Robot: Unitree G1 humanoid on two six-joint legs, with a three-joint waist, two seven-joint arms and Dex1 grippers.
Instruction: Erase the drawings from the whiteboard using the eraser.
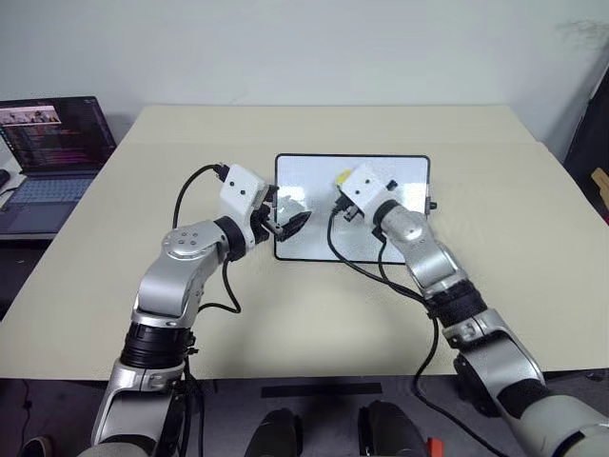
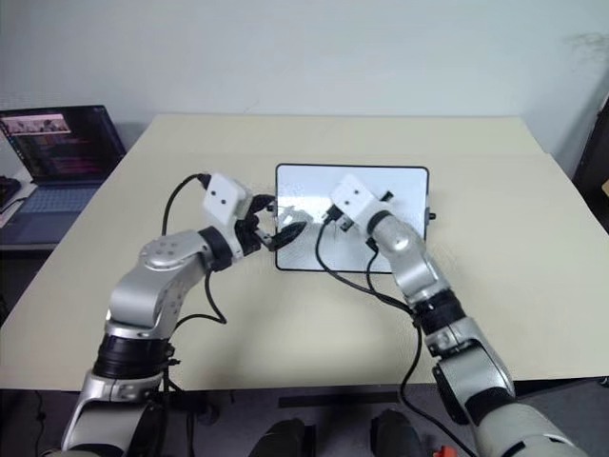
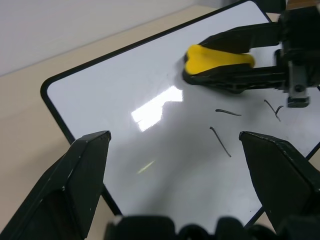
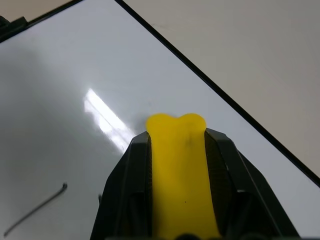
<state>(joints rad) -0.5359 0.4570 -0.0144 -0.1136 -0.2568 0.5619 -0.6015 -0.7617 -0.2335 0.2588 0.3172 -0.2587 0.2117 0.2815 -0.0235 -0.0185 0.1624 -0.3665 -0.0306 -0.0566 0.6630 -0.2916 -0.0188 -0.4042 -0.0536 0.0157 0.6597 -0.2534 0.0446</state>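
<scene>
The whiteboard (image 1: 314,181) lies flat in the middle of the tan table. My right gripper (image 4: 176,132) is shut on the yellow eraser (image 4: 177,170), whose tip pokes out past the fingers and sits low over the board's upper middle (image 1: 340,178). The drawings are thin black strokes (image 3: 220,141) and a small angled mark (image 3: 274,107), on the board beside the eraser. One stroke (image 4: 35,210) also shows in the right wrist view. My left gripper (image 1: 290,224) hovers over the board's left part, its fingers (image 3: 90,165) open wide with nothing between them.
A laptop (image 1: 57,143) with a lit screen stands on a lower surface past the table's left edge. Black cables (image 1: 357,262) trail from my right wrist across the board's near edge. Bare tabletop (image 1: 285,314) surrounds the board.
</scene>
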